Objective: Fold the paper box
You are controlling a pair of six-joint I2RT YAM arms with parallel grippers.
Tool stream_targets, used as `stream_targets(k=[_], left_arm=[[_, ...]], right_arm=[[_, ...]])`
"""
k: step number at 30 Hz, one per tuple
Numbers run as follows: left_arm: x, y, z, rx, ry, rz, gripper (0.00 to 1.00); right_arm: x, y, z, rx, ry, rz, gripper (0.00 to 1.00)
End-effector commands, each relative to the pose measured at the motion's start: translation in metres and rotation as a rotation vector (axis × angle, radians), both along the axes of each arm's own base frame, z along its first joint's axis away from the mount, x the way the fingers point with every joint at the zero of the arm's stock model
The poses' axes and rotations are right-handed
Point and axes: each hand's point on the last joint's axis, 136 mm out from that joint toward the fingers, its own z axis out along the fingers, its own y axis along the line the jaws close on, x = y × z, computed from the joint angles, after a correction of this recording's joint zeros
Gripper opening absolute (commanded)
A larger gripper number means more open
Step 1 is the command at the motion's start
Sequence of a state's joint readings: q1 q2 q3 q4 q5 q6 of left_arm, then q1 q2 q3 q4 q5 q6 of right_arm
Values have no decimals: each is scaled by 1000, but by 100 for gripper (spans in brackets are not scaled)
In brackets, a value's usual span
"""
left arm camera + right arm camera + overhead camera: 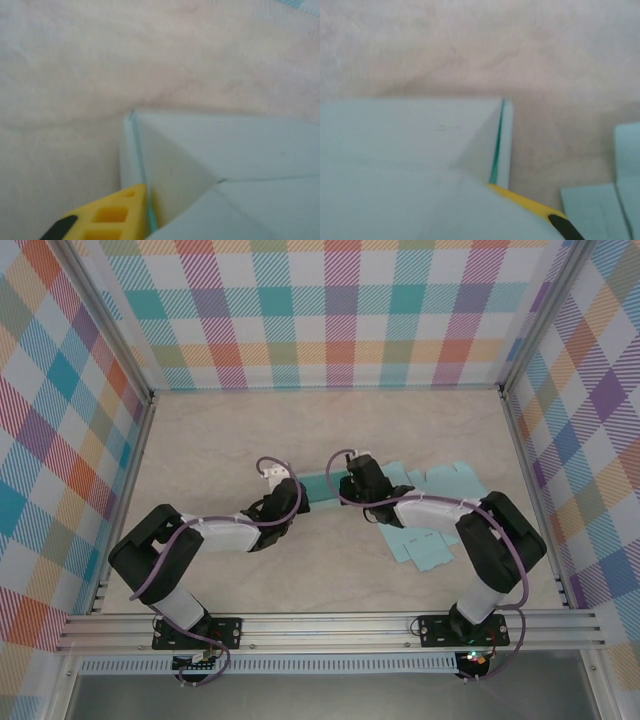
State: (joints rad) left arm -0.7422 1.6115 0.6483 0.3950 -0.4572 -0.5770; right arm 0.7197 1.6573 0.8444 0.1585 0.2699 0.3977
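Well, I see the paper box lying right of centre on the bench, mostly flat, with a separate raised box part to its left. My right pincer pinches that part tight; for the left pincer I cannot tell the gap

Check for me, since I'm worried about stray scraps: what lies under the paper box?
Around the edges of the paper box, bare table shows. Whatever lies beneath its flat panels is covered by the card.
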Motion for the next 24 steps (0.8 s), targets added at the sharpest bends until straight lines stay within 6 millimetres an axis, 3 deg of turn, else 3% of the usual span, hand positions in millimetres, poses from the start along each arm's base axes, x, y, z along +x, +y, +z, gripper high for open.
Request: stream_targets(k=[1, 6, 12, 24], left_arm=[[-20, -4, -5, -30, 30, -56, 31], [-37, 8, -2, -9, 39, -72, 57], [-61, 21, 24, 13, 17, -84, 77], [-106, 80, 72, -25, -40, -15, 81]], right_arm=[[-16, 2, -11, 26, 14, 23, 10], [-19, -4, -15, 14, 7, 15, 15], [-20, -3, -9, 25, 8, 19, 30], [-46, -16, 19, 53, 43, 37, 71]])
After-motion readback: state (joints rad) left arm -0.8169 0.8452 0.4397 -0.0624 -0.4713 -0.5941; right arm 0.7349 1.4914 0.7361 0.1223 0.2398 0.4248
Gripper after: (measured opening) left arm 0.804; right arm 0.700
